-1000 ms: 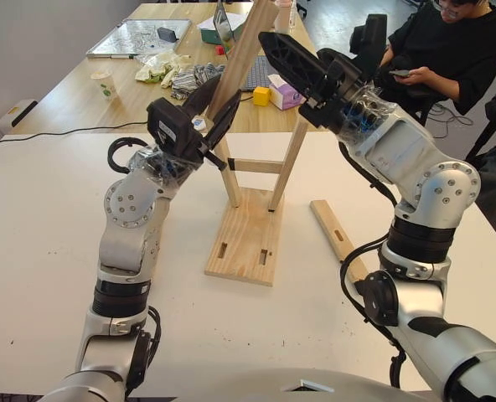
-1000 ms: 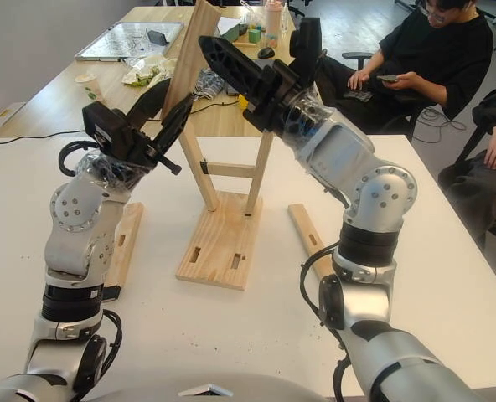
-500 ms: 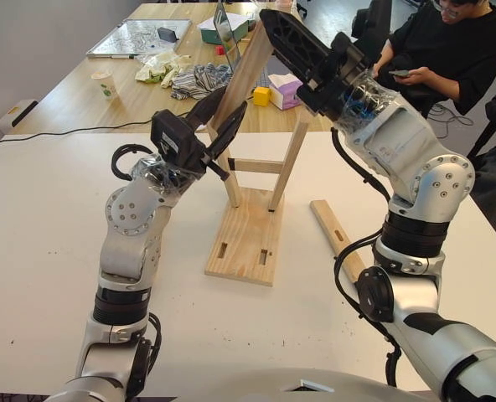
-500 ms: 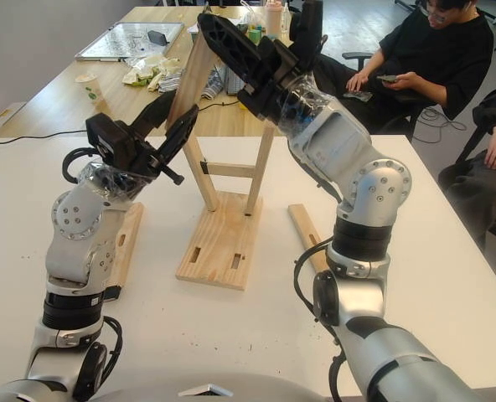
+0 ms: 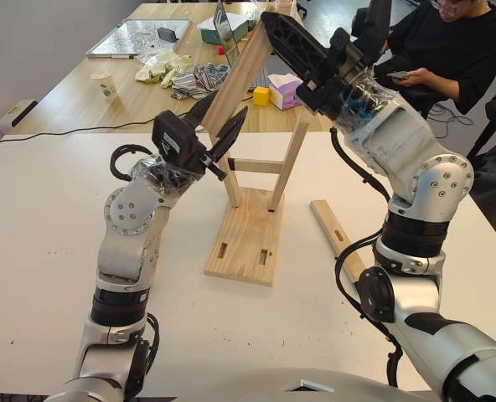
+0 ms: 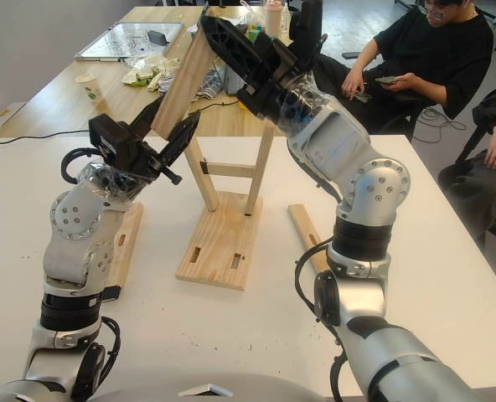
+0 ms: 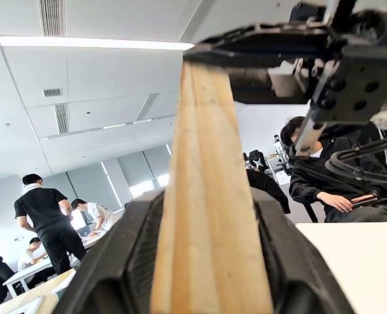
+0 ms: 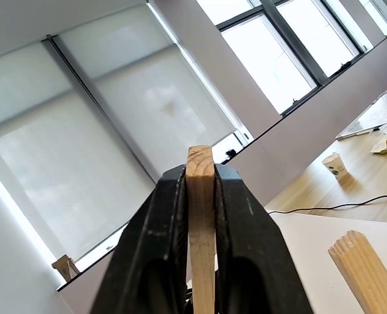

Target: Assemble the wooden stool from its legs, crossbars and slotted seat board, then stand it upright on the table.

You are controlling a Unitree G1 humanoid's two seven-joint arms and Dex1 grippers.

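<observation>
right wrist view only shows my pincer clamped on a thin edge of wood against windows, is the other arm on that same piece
Observer: Yes. The left pincer is opening around the same slat lower down, while your right pincer has its upper end.
Operator: ok whats under it
Observer: The seat board lies flat on the white table. A leg on the left and a second leg on the right stand in it, joined by a crossbar.
Operator: any parts loose
Observer: A slotted bar lies flat on the table, to the right of the seat board.
</observation>
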